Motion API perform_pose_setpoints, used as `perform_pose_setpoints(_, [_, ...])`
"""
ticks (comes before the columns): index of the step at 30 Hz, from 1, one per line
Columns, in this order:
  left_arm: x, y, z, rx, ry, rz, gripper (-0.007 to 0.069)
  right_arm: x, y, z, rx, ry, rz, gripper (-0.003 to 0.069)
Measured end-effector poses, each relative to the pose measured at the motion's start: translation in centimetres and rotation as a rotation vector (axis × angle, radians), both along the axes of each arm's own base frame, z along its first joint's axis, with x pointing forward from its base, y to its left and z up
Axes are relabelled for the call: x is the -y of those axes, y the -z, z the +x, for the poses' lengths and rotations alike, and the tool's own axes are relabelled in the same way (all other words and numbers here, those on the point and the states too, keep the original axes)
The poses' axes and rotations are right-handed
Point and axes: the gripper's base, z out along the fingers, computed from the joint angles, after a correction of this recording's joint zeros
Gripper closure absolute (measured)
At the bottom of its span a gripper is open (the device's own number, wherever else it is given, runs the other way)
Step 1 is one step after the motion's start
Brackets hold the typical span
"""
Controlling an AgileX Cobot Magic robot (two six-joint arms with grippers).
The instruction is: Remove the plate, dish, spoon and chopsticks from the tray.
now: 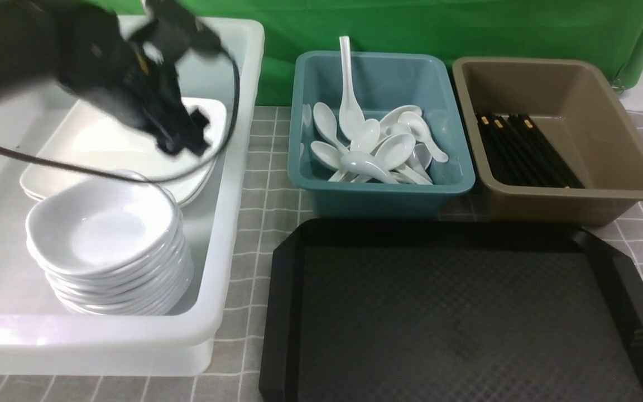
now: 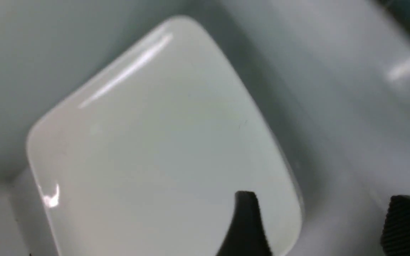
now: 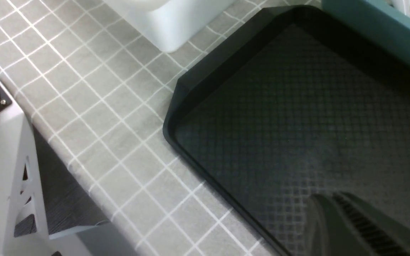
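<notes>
Hovering open-jawed, the left tool (image 2: 319,227) is hanging just above the plate (image 2: 162,142). Glossy, brittle and slippery, it is likely wanting a rim grip.

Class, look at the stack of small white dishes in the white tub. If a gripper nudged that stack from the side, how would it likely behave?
The stack of dishes stands tall and unsupported in the white tub, so it would probably tip or shear rather than slide whole. The glossy glaze suggests the dishes slip easily over each other. They look like ceramic, so probably heavy for their size and breakable.
</notes>
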Motion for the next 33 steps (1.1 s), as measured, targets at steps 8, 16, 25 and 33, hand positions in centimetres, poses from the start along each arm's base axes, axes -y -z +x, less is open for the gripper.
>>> perform_pose_setpoints(8, [-1.6,-9.5,-13.6,0.302,0.069,-0.402,0.061,0.0,0.0,0.0,0.0,0.0,-0.004,0.06])
perform_pose_setpoints(16, [-4.2,-4.3,-21.9,0.486,0.044,-0.601,0.0619,0.0,0.0,0.0,-0.003,0.002,-0.002,0.0589])
perform_pose_setpoints(25, [-6.4,0.7,-25.5,0.679,-0.032,-0.652,0.0619,0.1,0.1,-0.1,-0.027,0.023,-0.002,0.0638])
perform_pose_setpoints(33, [-6.5,3.7,-25.5,0.644,-0.015,-0.545,0.0619,0.1,0.1,0.0,-0.026,0.024,0.004,0.0618])
